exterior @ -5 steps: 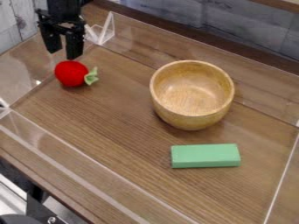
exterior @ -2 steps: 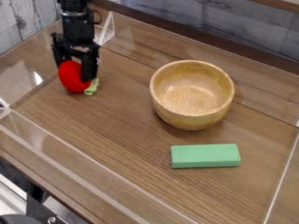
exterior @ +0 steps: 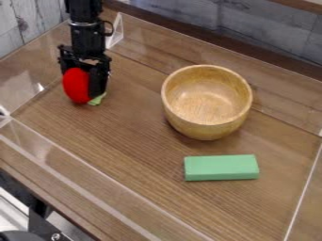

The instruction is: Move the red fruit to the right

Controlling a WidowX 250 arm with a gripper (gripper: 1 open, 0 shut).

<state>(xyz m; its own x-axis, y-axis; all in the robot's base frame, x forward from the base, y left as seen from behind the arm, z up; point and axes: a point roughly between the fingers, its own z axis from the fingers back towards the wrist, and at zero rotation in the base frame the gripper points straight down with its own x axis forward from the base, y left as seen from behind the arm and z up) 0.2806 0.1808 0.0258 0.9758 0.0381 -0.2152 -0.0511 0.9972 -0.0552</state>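
Observation:
The red fruit (exterior: 79, 85) is a small red toy strawberry with a green cap, lying on the wooden table at the left. My black gripper (exterior: 83, 84) has come straight down over it. Its two fingers (exterior: 104, 79) stand on either side of the fruit, close to its sides. I cannot tell whether they press on it. The green cap peeks out at the lower right of the fruit.
A wooden bowl (exterior: 208, 101) stands right of centre. A flat green rectangular block (exterior: 221, 168) lies in front of it. Clear plastic walls (exterior: 38, 56) ring the table (exterior: 126, 160). A clear bracket sits at the back left.
The gripper has moved down and right from above the fruit until its fingers straddle it. The fruit has stayed in about the same place.

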